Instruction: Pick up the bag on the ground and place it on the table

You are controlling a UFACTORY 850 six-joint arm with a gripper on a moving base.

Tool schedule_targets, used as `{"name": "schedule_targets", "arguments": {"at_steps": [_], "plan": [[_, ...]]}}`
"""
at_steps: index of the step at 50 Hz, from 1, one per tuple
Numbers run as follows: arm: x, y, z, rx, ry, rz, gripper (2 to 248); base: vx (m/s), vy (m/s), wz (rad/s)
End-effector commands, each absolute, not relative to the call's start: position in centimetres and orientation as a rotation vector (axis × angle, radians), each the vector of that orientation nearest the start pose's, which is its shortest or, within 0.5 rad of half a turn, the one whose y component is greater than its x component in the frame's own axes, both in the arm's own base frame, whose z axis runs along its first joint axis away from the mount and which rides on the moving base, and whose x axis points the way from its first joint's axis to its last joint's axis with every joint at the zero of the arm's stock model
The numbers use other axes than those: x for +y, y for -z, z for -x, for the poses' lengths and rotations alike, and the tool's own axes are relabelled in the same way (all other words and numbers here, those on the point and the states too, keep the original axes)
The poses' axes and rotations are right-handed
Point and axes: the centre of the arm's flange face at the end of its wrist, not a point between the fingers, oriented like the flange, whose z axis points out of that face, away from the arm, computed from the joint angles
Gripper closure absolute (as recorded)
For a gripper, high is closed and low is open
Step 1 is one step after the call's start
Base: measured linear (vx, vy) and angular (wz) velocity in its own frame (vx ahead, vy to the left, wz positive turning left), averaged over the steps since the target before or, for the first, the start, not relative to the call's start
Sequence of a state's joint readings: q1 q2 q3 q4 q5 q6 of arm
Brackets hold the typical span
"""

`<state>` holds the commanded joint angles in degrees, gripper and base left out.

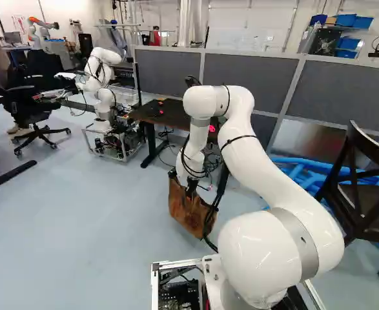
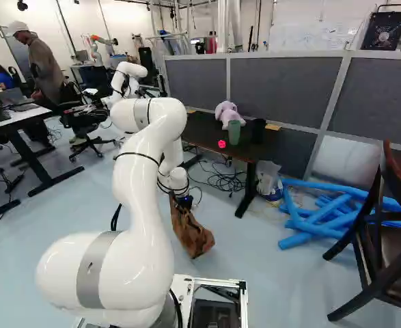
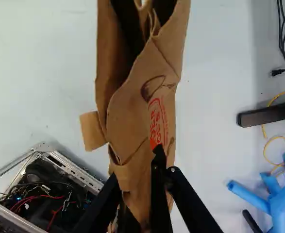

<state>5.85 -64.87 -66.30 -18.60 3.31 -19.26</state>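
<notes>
The pincer [image 1: 190, 189] grasps the bag [image 1: 184, 210]. Ahead stands the bench [image 2: 203, 131]; to its right, blue tubes [image 2: 323, 220] and a chair [image 2: 381, 266]. Red lettering marks the bag beside the pincer.

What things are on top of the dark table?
On the table: a light purple plush toy, a green cup, a black container and small red items. The arm covers part of the tabletop in each base view.

1. Bright, diffuse light fills the room; the far wall [image 2: 302, 31] looks nearly washed out.
2. Glare whitens the near curves of the white arm [image 1: 260, 252].
3. A red light [image 2: 221, 144] glows on the dark worktop [image 2: 199, 130].
4. In the wrist view, soft shadow greys the floor [image 3: 220, 63] near the black cables [image 3: 281, 29]; the bag's [image 3: 132, 102] mouth is dark.
</notes>
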Motion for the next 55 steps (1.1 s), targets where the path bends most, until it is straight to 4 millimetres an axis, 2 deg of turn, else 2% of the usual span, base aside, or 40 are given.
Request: {"name": "schedule_targets", "arguments": {"at_steps": [55], "plan": [[3.7, -10.1, -46.4, -0.752, 0.111, 3.056, 229, 0.000, 0.000, 0.000]]}}
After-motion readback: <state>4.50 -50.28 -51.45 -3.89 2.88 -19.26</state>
